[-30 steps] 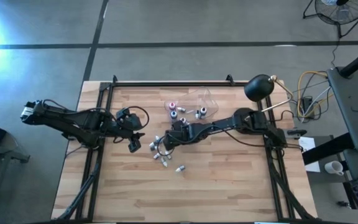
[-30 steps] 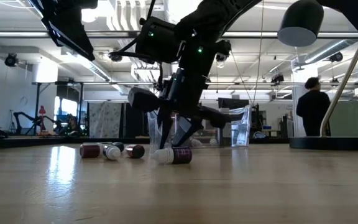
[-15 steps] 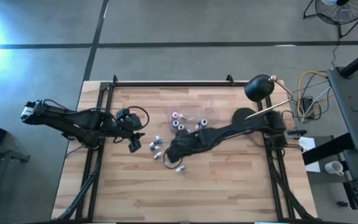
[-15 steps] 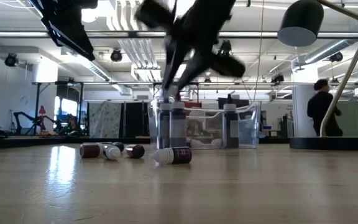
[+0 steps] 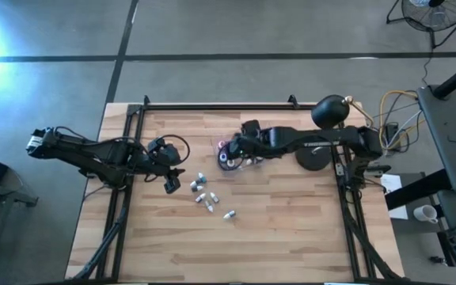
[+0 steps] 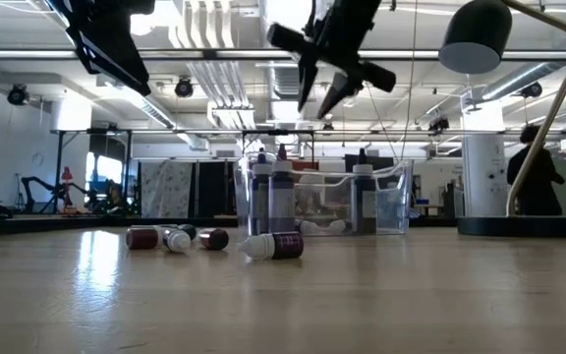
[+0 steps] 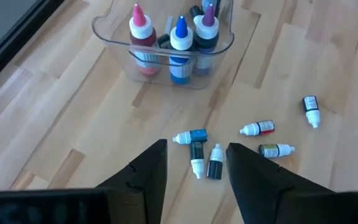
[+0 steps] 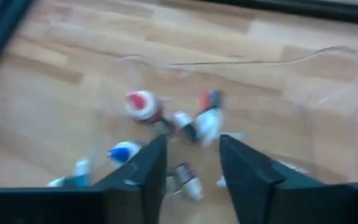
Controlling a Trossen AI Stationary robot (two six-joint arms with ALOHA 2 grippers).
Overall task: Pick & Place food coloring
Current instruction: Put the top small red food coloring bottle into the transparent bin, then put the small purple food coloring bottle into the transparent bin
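right end effector spread over clear tub — bottles inside blurred; left end effector spread.

The wooden table carries a clear tub and scattered food coloring bottles.

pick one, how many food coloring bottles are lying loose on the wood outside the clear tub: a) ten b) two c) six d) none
c: the left wrist view shows six bottles lying loose on the table, three clustered together and three farther off, while the others sit in the clear tub.
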